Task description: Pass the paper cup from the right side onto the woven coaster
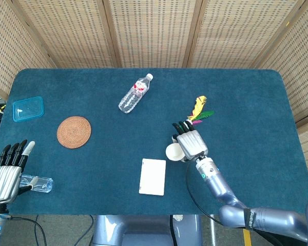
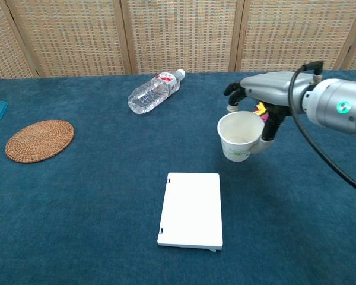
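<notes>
Over at the far left edge, the left hand sits palm-down with its fingers spread, holding nothing; a small clear bottle lies right beside its thumb. Up past those fingertips is the blue lid, and off to their right the woven coaster, bare on top. Middle of the table has the white card, with the water bottle on its side well beyond it. Then the right hand, fingers wrapped around the paper cup, which is upright and seems lifted off the cloth. The feather shuttlecock pokes out just beyond those fingertips.
</notes>
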Controlling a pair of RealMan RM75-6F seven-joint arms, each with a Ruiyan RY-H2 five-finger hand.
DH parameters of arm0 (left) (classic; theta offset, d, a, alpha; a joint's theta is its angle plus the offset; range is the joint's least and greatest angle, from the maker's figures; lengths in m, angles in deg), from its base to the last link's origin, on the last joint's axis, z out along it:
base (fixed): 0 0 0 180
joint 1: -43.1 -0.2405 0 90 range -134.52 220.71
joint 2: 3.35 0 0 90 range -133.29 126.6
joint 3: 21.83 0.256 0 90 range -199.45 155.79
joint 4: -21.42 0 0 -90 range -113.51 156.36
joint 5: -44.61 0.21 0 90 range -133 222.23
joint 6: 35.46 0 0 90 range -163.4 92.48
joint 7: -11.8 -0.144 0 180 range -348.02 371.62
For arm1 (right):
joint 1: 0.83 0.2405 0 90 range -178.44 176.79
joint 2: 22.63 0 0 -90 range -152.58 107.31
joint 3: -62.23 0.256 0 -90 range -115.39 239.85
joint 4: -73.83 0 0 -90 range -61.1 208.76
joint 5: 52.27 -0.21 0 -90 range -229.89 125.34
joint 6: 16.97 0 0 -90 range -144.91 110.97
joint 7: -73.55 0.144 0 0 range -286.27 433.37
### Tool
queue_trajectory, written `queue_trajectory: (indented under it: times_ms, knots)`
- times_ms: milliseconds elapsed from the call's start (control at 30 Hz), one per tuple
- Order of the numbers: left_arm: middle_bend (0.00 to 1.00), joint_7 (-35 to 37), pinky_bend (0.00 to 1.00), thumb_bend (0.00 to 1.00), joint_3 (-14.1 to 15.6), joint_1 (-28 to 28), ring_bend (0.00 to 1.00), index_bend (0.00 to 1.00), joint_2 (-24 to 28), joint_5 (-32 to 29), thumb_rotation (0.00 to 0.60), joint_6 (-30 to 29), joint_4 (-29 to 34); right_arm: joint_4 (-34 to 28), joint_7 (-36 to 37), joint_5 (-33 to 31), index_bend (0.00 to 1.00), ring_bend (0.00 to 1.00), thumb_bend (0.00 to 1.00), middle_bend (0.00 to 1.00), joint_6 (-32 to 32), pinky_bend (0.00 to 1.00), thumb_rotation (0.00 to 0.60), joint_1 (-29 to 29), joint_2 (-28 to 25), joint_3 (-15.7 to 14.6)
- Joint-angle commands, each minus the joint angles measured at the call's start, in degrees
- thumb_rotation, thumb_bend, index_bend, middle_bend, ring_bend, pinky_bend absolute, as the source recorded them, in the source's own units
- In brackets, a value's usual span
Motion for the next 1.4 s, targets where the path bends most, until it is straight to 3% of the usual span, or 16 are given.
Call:
queue_trajectory:
  times_ms: [33,300,700,1400]
  knots:
    - [0.0,0.7,0.0,0.23,-0.1,0.1,0.0,0.0,0.1,-0.2,0.6,0.1,-0.1,1.8,-1.6,-3.0,0.43,0.0,0.08,0.07,0.8,0.0,0.6,2.9,2.8,1.7]
    - [0.0,3.1,0.0,0.23,-0.4,0.5,0.0,0.0,0.5,-1.5,0.6,1.3,-0.8,8.0,-3.7,-8.4,0.43,0.0,0.08,0.07,2.2,0.0,0.6,10.0,8.4,4.8]
    - [0.0,4.7,0.0,0.23,-1.4,1.4,0.0,0.0,0.3,-4.1,0.6,2.9,-2.7,16.9,-4.6,-12.3,0.43,0.0,0.08,0.07,5.3,0.0,0.6,18.8,15.5,6.8]
    - [0.0,6.0,0.0,0.23,-0.9,1.9,0.0,0.0,0.5,-4.1,0.6,3.9,-2.9,33.1,-0.1,-12.8,0.42,0.0,0.08,0.06,9.4,0.0,0.6,26.4,26.4,6.7]
